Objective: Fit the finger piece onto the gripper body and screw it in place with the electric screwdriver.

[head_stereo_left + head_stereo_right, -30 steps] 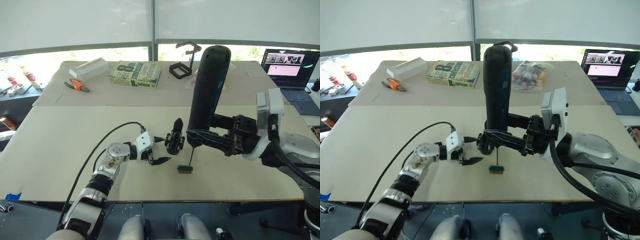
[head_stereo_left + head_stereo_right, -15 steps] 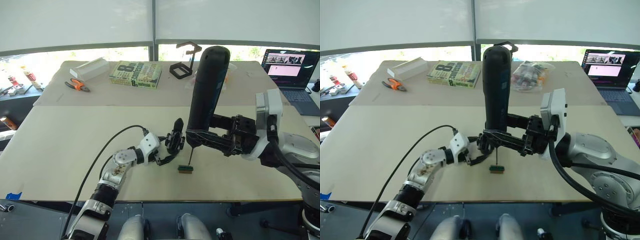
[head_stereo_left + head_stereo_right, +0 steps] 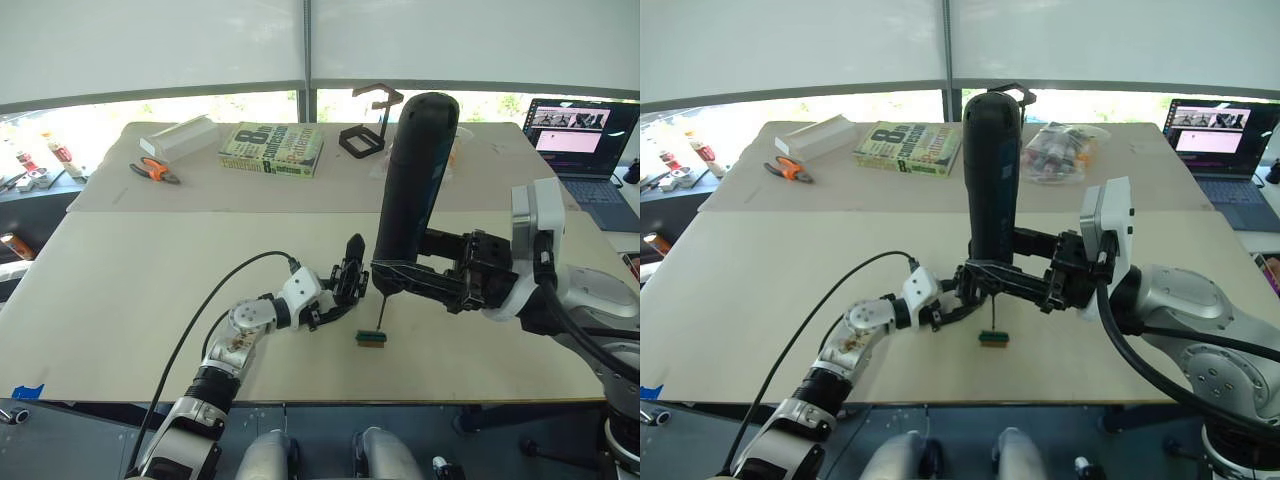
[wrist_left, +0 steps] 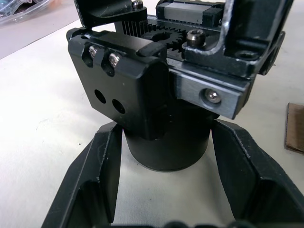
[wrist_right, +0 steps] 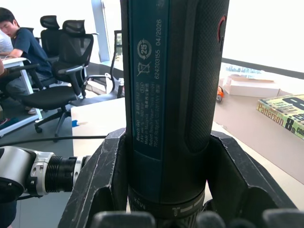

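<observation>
The gripper body (image 3: 351, 279) stands on the table, one pointed black finger rising from it. My left gripper (image 3: 338, 298) is open, and its fingers (image 4: 97, 175) closely flank the body's round base (image 4: 166, 149). My right gripper (image 3: 388, 276) is shut on the electric screwdriver (image 3: 413, 180) and holds it upright just right of the body. Its thin bit points down at a small green-and-brown block (image 3: 371, 338). In the right wrist view the fingers (image 5: 102, 183) clasp the screwdriver's barrel (image 5: 166, 90). The finger piece is already on the gripper body.
At the back of the table lie a book (image 3: 270, 147), orange pliers (image 3: 153, 170), a white box (image 3: 178, 137), a black wire stand (image 3: 365, 125) and a bag of parts (image 3: 1060, 150). A laptop (image 3: 575, 140) sits far right. A person (image 5: 19, 42) sits beyond the table.
My left gripper has moved right, up to the gripper body, and its fingers now straddle the round base. The right arm and screwdriver have stayed put.
</observation>
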Robot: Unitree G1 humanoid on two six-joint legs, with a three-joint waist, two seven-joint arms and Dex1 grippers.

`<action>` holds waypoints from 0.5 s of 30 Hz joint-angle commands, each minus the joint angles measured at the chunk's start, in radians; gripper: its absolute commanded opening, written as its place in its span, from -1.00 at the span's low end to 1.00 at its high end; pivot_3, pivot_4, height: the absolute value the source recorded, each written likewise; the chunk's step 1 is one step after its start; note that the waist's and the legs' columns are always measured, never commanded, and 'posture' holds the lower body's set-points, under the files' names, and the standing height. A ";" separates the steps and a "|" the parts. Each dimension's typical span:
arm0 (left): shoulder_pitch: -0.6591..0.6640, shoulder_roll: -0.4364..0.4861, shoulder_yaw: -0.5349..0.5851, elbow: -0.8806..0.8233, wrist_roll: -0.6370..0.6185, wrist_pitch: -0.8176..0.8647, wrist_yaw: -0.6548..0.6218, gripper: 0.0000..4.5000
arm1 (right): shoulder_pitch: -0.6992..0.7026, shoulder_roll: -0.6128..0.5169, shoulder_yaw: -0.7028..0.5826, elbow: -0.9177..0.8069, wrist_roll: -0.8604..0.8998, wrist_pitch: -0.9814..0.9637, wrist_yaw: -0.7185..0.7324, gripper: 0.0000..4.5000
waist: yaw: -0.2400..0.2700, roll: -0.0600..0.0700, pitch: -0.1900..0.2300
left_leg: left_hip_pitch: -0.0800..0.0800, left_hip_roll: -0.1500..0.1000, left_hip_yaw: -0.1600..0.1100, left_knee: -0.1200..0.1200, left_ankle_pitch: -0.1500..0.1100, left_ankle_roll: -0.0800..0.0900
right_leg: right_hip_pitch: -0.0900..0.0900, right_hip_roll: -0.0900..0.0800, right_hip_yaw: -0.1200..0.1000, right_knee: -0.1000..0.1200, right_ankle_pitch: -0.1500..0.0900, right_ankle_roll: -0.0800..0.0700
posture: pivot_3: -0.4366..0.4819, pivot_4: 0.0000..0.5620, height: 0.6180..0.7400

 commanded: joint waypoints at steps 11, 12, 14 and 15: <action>-0.014 -0.009 -0.008 -0.005 -0.004 -0.015 -0.002 0.02 | -0.234 0.045 0.042 0.089 -0.033 -0.040 0.085 -0.15 | -0.001 0.000 0.000 | 0.000 0.000 0.000 0.000 0.000 0.000 | 0.000 0.000 0.000 0.000 0.002 -0.003 | -0.05 -0.47 1.00; -0.013 -0.009 -0.008 -0.006 -0.003 -0.015 -0.002 0.02 | -0.253 0.060 0.060 0.098 -0.043 -0.040 0.083 -0.15 | -0.001 0.000 0.000 | 0.000 0.000 0.000 0.000 0.000 0.000 | 0.000 0.000 0.000 0.000 0.002 -0.003 | -0.05 -0.47 1.00; -0.011 -0.008 -0.010 -0.011 -0.003 -0.015 -0.003 0.02 | -0.290 0.096 0.100 0.114 -0.070 -0.042 0.082 -0.15 | -0.001 0.001 0.000 | 0.000 0.000 0.000 0.000 0.000 0.000 | 0.000 0.000 0.000 0.001 0.002 -0.003 | -0.05 -0.47 1.00; -0.011 -0.008 -0.010 -0.012 -0.003 -0.013 -0.002 0.02 | -0.305 0.114 0.119 0.121 -0.083 -0.043 0.082 -0.15 | -0.001 0.001 0.000 | 0.000 0.000 0.000 0.000 0.000 0.000 | 0.000 0.000 0.000 0.001 0.002 -0.003 | -0.05 -0.47 1.00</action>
